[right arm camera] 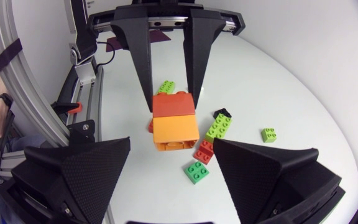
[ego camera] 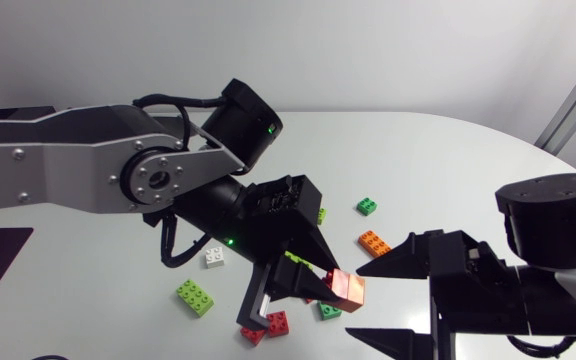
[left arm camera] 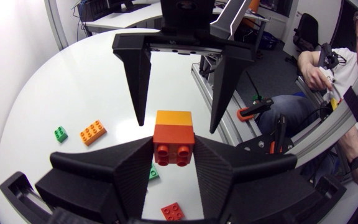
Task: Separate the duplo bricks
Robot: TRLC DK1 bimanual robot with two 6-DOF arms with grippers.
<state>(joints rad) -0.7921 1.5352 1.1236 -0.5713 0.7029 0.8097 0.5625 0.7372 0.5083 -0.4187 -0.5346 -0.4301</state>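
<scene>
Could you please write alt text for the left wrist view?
The left gripper is shut on the red brick of a two-brick duplo stack; the open right gripper flanks its orange brick without touching. Loose bricks lie on the table.

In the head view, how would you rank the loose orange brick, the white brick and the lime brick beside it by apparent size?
Largest: lime brick
Next, slightly smaller: orange brick
Smallest: white brick
</scene>
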